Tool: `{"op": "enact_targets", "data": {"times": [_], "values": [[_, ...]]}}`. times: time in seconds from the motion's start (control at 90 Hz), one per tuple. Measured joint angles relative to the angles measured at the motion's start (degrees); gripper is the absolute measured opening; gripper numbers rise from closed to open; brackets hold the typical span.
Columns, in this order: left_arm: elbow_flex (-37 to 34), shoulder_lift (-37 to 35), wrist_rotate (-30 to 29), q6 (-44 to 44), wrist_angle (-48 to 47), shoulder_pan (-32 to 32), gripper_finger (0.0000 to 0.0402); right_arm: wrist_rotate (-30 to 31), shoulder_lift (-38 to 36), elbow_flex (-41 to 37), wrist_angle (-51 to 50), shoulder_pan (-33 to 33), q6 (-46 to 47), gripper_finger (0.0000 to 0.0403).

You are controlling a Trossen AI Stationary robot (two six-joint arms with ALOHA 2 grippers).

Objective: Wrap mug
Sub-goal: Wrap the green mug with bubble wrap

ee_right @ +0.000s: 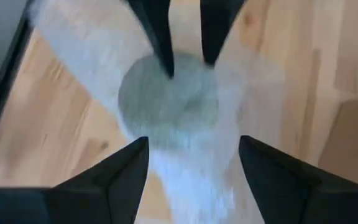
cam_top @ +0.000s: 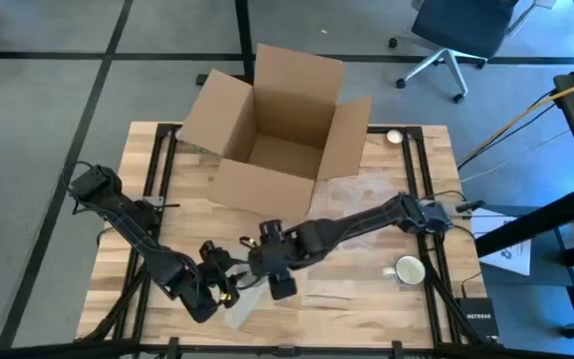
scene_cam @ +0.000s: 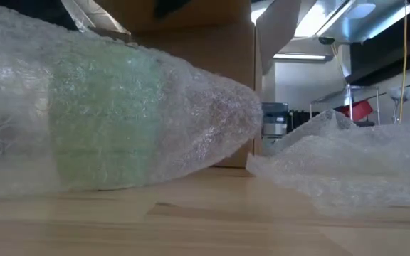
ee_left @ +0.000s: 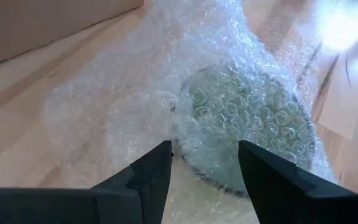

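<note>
Left gripper (cam_top: 229,289), lower centre of the high view: fingers parted, straddling the rim of one green mug (ee_left: 247,121) swathed in bubble wrap (ee_left: 135,93). Right gripper (cam_top: 279,282), just beside it: fingers spread wide above the same bundle. One second mug (cam_top: 408,269), white and unwrapped, lower right. One open cardboard box (cam_top: 272,125), upper centre. One wooden table (cam_top: 377,309).

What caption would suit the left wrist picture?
Left gripper, fingers open, poised at a green mug swathed in bubble wrap.
</note>
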Motion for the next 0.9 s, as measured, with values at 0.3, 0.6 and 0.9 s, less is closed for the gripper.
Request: {"op": "enact_targets", "data": {"times": [0.3,0.6,0.9], "values": [[0.0,0.0,0.1,0.2,1.1,-0.7,0.017,8.2,-11.0,-30.3,4.3,-0.3,5.7,0.0237],[0.0,0.0,-0.2,0.4,1.3,0.3,0.017,4.7,-17.6,-46.0,38.3,0.5,4.4,0.0237],[0.0,0.0,-0.2,0.2,1.5,1.4,0.017,-2.3,-14.8,-44.2,55.8,1.9,0.0,0.0237]]}}
